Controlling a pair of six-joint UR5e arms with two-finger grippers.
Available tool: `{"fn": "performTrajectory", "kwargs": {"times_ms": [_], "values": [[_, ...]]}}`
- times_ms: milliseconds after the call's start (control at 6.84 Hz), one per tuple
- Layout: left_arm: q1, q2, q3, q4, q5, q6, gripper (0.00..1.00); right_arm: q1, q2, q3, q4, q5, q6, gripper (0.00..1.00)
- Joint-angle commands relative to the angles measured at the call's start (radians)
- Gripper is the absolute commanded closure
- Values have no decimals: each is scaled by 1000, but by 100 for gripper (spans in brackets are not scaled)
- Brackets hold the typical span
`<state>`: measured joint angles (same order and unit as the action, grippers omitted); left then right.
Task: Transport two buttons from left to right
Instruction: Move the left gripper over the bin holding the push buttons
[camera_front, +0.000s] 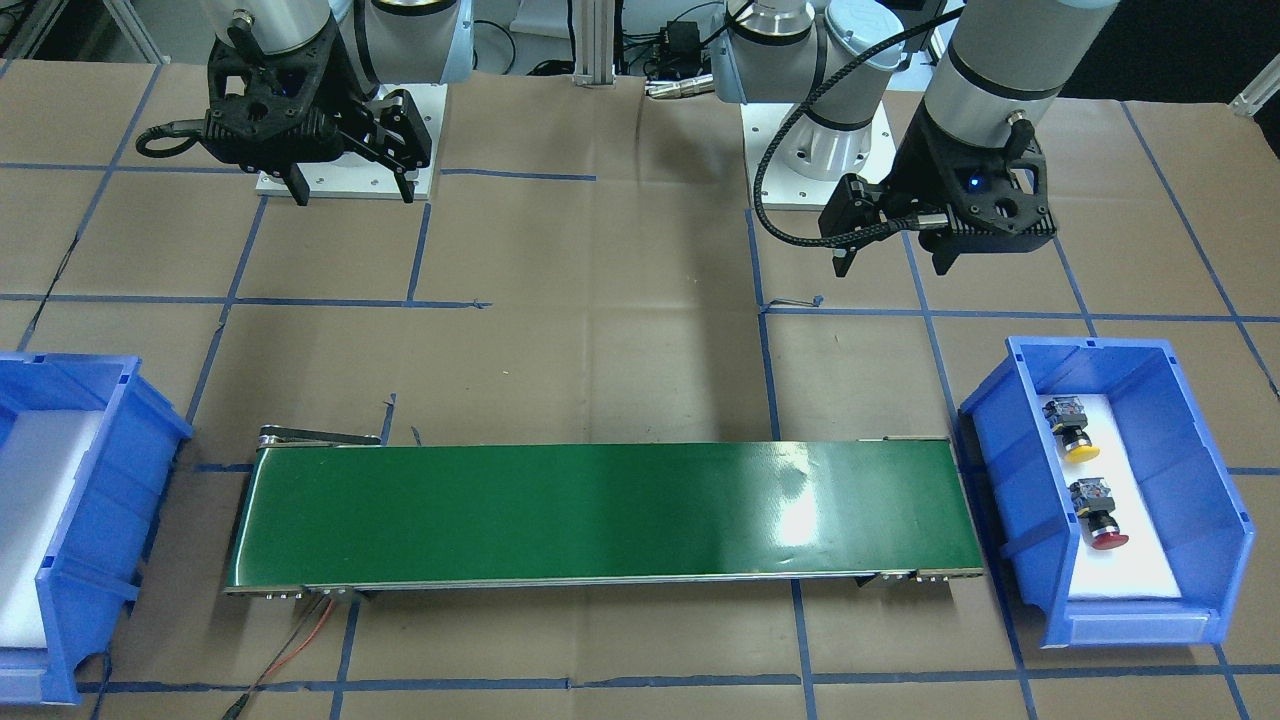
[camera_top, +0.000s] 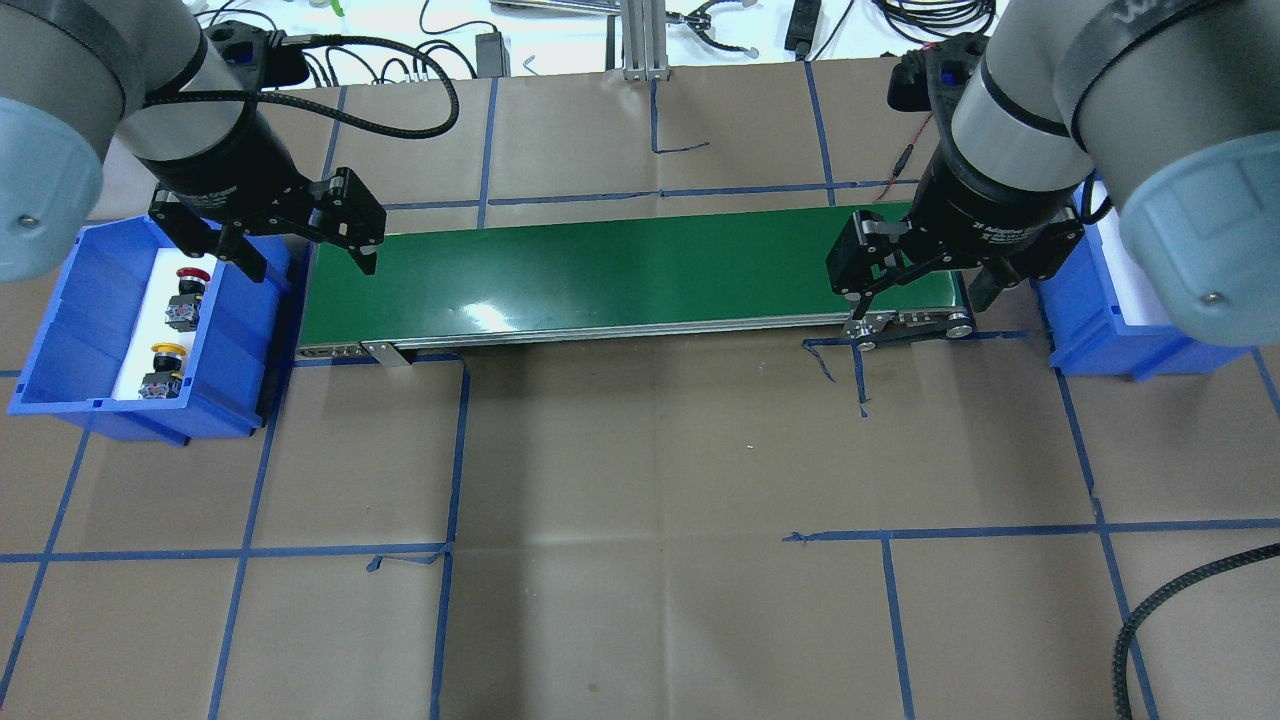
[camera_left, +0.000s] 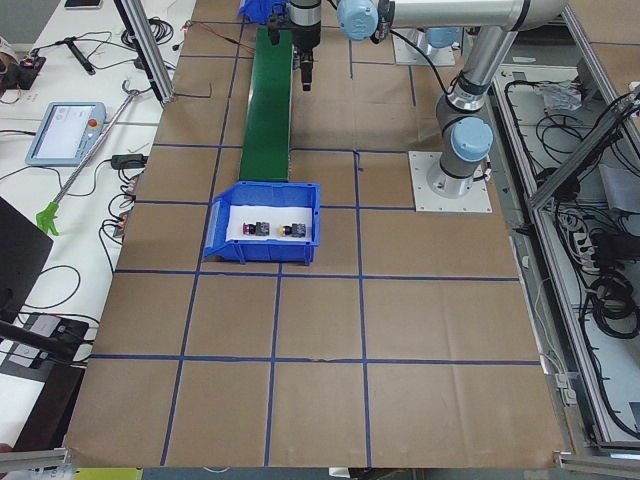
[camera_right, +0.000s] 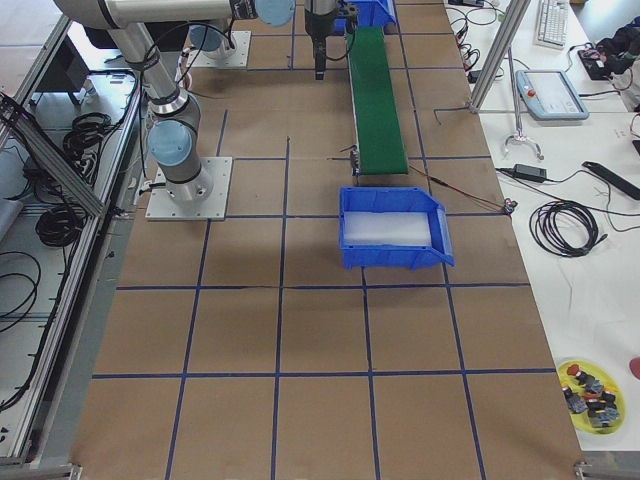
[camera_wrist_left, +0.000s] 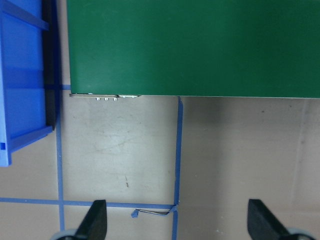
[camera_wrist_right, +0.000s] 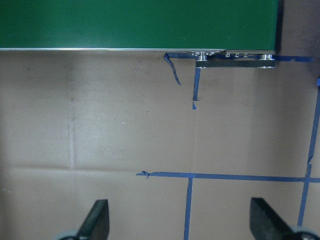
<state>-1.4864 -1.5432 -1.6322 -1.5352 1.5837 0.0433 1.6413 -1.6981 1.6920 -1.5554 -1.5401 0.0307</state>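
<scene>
- My left pincer (camera_top: 309, 266) and right pincer (camera_top: 922, 297) are both spread wide and hold nothing.
- Both buttons lie in the left bin (camera_top: 90, 405), at 9 o'clock from the belt (camera_top: 600, 275). The red button (camera_top: 187, 297) is at 12 o'clock of the yellow button (camera_top: 165, 368), apart.
- I judge them light and rigid, with slippery round caps, so I'd pinch the barrel or block.
- My right pincer's label begins "2F Adaptive".
</scene>
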Motion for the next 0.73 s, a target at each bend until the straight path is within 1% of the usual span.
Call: {"fn": "performTrajectory", "kwargs": {"times_ms": [0, 146, 292, 585], "values": [[153, -8, 0, 6, -2, 188, 0, 0, 2, 0, 0, 0, 0, 0], [237, -21, -23, 62, -1, 320, 0, 0, 2, 0, 0, 0, 0, 0], [298, -34, -27, 93, -1, 389, 0, 0, 0, 0, 0, -2, 0, 0], [465, -66, -29, 101, -1, 579, 0, 0, 2, 0, 0, 0, 0, 0]]}}
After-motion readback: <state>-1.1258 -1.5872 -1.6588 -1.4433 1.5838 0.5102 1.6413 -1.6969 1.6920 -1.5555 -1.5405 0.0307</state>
